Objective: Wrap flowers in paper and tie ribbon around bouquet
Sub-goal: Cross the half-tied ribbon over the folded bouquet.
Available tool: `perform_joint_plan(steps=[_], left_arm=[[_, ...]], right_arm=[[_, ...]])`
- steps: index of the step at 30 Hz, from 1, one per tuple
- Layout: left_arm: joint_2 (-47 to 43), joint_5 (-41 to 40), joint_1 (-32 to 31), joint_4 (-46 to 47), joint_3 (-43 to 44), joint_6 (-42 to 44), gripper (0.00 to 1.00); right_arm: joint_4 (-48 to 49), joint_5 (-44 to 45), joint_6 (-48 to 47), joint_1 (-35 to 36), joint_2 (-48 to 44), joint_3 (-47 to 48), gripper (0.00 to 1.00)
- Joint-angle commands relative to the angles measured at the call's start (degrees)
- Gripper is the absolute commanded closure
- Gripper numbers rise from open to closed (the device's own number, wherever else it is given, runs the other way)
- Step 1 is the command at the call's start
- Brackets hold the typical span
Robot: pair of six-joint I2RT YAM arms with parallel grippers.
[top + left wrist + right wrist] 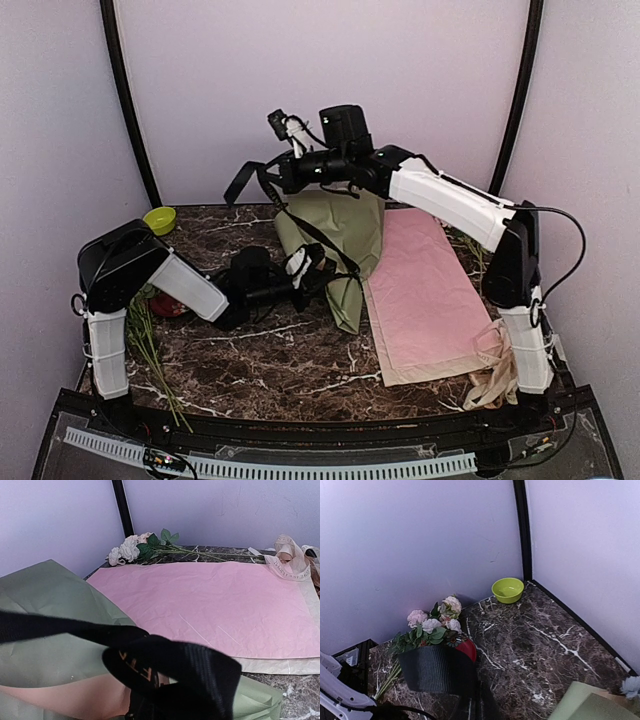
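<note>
Evidently the paper (335, 235) was already rolled around the flowers (631, 686), the cone lying mid-bench (280, 360) beside the pink sheet (425, 300); the knot was not yet tied. The raised right gripper (290, 172) had its jaws closed on the ribbon (60, 629). The left gripper (300, 263), jaws closed, appeared to pinch it lower down.

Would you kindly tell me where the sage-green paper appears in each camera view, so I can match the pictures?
Top external: centre, the sage-green paper, left of the pink sheet.
Left wrist: lower left, beside the pink sheet.
Right wrist: only a corner, bottom right.
Shared landmark: the dark marble table, in all three views.
</note>
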Motion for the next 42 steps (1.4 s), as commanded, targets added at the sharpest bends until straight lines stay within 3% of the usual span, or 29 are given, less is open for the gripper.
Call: perform_joint_plan(steps=[1, 6, 9, 12, 13, 16, 21, 24, 27, 30, 33, 42], left_arm=[[-3.9, 0.0, -0.6, 0.4, -1.6, 1.2, 1.00], [-4.1, 0.5, -0.7, 1.0, -2.2, 1.0, 1.00], [-4.0, 0.4, -0.7, 1.5, -2.3, 0.4, 1.00], [-4.1, 0.6, -0.7, 2.6, -2.5, -0.5, 1.00], [-4.0, 0.7, -0.7, 2.6, -2.5, -0.8, 1.00], [-3.9, 0.8, -0.7, 2.9, -2.5, -1.6, 1.00], [-3.9, 0.3, -0.7, 4.1, -2.7, -3.0, 1.00], [-3.9, 0.0, -0.7, 4.6, -2.7, -4.1, 1.00], [-3.7, 0.4, -0.7, 4.9, -2.9, -4.8, 1.00], [-3.6, 0.4, -0.6, 5.0, -2.9, -5.0, 1.00], [-3.6, 0.4, -0.6, 4.8, -2.8, -4.9, 1.00], [-3.5, 0.0, -0.6, 3.4, -2.2, -5.0, 1.00]], right_arm=[[-1.9, -1.2, 1.6, 2.7, 3.7, 5.1, 0.98], [-2.2, 0.8, -0.6, 3.6, 2.1, 1.4, 0.72], [-6.5, -0.3, -3.7, 3.4, 1.7, 2.7, 0.42], [-6.1, -0.8, -5.3, 2.1, -1.8, -0.5, 0.03], [-5.0, -0.8, -5.0, 1.2, -3.3, -2.3, 0.01], [-5.1, -1.0, -5.2, -0.8, -6.7, -5.3, 0.00], [-13.5, 0.4, -10.6, -2.1, -8.6, -6.5, 0.00], [-7.0, -4.5, -10.1, -4.9, -15.4, -21.1, 0.01], [5.1, -13.5, -6.6, -8.3, -22.0, -37.5, 0.11], [8.7, -20.7, -7.0, -9.2, -23.8, -46.0, 0.15], [10.9, -24.3, -7.4, -9.1, -22.6, -50.2, 0.16], [11.5, -22.8, -8.0, -8.5, -17.7, -51.4, 0.19]])
